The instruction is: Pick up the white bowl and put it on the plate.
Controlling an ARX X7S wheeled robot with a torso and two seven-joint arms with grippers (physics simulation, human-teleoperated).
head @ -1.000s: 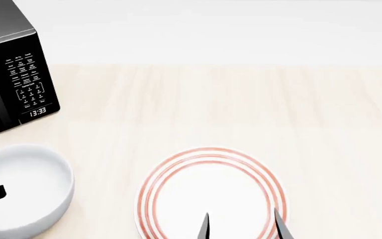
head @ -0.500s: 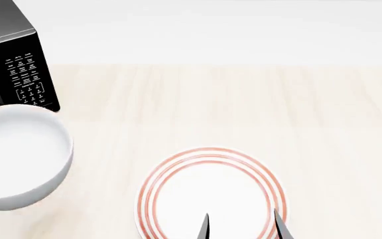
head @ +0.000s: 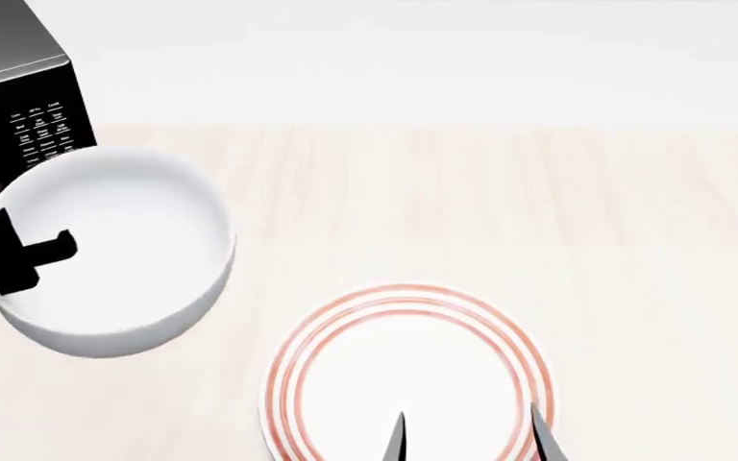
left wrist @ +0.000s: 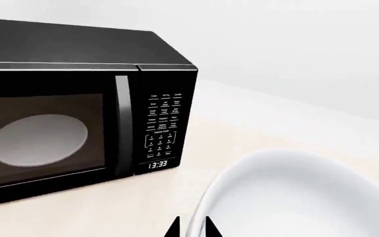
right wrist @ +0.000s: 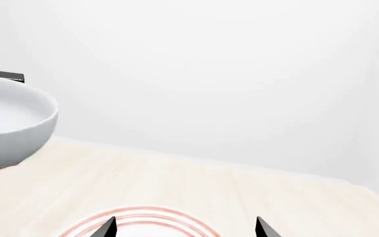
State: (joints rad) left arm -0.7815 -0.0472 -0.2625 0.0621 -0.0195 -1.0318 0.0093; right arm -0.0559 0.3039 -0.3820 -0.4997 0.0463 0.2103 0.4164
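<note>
The plain white bowl (head: 112, 250) hangs in the air at the left, lifted off the table, left of and beyond the plate. My left gripper (head: 23, 252) is shut on the bowl's near-left rim; in the left wrist view its fingertips (left wrist: 191, 229) pinch the bowl's wall (left wrist: 295, 197). The flat white plate with red rings (head: 407, 370) lies on the table at the front middle. My right gripper (head: 469, 437) is open and empty, its tips over the plate's near part. The right wrist view shows the bowl (right wrist: 12, 126) raised at one side, the plate's rim (right wrist: 143, 217) and the open right gripper (right wrist: 184, 228).
A black microwave (head: 16, 115) stands at the back left, door shut, a pale turntable disc (left wrist: 38, 139) showing through its window. The pale wooden tabletop (head: 536, 211) stretches to the right, with a white wall behind.
The left gripper has lifted the bowl off the table and carried it up and to the right, nearer the plate. The right gripper and the plate have not moved.
</note>
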